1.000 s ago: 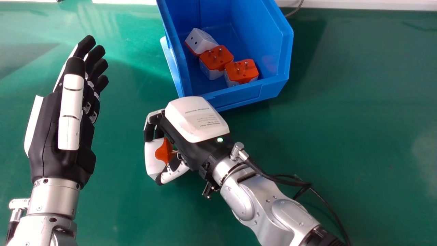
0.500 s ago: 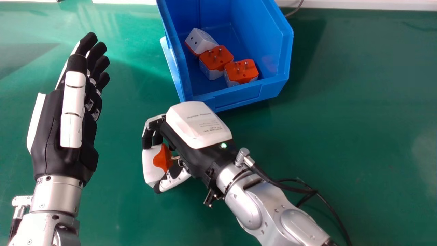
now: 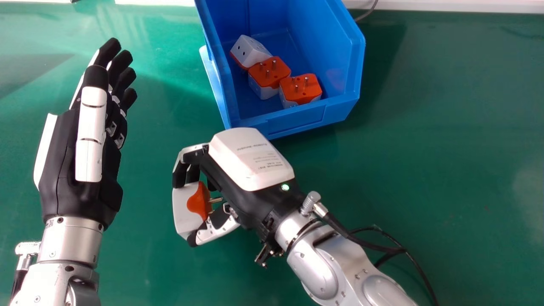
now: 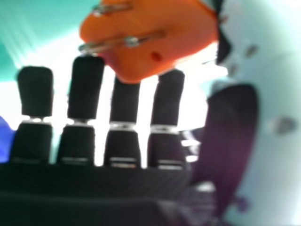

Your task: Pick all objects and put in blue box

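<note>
Currently the orange-and-white adapter (image 3: 191, 207) sits left of lower centre, pinched between right hand's (image 3: 250, 182) curled fingers and thumb; grip looks firm, I think. Keep pins clear, lift over blue box's (image 3: 297, 121) near wall, upper centre, release low.

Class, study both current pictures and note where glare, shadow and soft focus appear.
Head view: pale glare on the green table at upper left, a darker shadow right of the blue box, crisp edges on the adapters inside. Right hand view: blown-out white light between the dark fingers, the orange-faced adapter and its pins blurred.
</note>
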Tool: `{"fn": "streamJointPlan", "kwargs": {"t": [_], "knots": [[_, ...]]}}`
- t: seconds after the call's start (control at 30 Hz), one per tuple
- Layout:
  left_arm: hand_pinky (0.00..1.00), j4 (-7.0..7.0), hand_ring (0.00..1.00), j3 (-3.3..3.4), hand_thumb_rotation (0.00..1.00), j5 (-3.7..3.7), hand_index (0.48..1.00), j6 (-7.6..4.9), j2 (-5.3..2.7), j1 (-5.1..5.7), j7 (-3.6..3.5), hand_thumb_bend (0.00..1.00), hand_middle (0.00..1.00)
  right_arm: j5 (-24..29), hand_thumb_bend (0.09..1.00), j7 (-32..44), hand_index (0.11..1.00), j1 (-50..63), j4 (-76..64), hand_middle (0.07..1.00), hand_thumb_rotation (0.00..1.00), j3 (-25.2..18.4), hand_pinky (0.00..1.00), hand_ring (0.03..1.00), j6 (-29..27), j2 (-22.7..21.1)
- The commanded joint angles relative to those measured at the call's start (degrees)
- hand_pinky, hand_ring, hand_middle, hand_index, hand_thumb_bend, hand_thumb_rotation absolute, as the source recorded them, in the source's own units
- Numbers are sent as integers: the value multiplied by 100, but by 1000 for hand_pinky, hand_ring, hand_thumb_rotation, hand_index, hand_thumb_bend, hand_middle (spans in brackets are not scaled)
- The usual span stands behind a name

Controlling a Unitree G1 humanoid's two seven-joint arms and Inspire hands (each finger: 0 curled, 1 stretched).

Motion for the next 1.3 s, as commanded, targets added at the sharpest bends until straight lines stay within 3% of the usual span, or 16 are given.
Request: {"fn": "streamJointPlan", "kwargs": {"t": [0.0, 0.27, 0.5, 0.6, 0.73, 0.83, 0.97, 1.1, 1.27], "knots": [[976, -120, 953, 0, 895, 67, 926, -57, 62, -65, -13, 605, 941, 43, 493, 49, 525, 116, -429, 507, 0, -70, 315, 423, -78, -45], [986, -119, 958, 18, 907, 73, 926, -18, 127, -96, -31, 604, 943, -4, 493, 211, 521, 454, -1143, 500, 0, -227, 326, 427, -49, -239], [995, -81, 964, 13, 908, 82, 927, 5, 144, -182, 0, 616, 947, 42, 496, 441, 512, 643, -1642, 497, 0, -403, 353, 437, -39, -380], [996, -35, 965, 27, 904, 69, 927, -19, 169, -208, -34, 625, 948, 95, 497, 570, 508, 726, -1815, 499, 0, -488, 362, 442, -40, -415], [997, -78, 968, 0, 901, 83, 929, 35, 168, -248, 21, 631, 951, 184, 497, 618, 508, 887, -2067, 499, 0, -611, 365, 444, -140, -522], [995, -59, 968, -2, 899, 92, 928, 13, 170, -279, 24, 634, 951, 280, 497, 681, 508, 1013, -2241, 498, 0, -682, 363, 442, -169, -575], [997, -53, 974, 16, 901, 110, 928, 31, 166, -310, 48, 634, 957, 345, 495, 773, 514, 1193, -2482, 489, 0, -778, 344, 431, -183, -620], [998, -22, 977, 49, 903, 87, 926, 1, 176, -328, 10, 636, 959, 443, 494, 879, 521, 1387, -2769, 483, 0, -888, 337, 424, -206, -682], [999, 23, 979, 77, 902, 129, 924, -42, 165, -340, 32, 640, 960, 633, 492, 796, 530, 1592, -2964, 479, 0, -1052, 329, 417, -416, -746]]}}
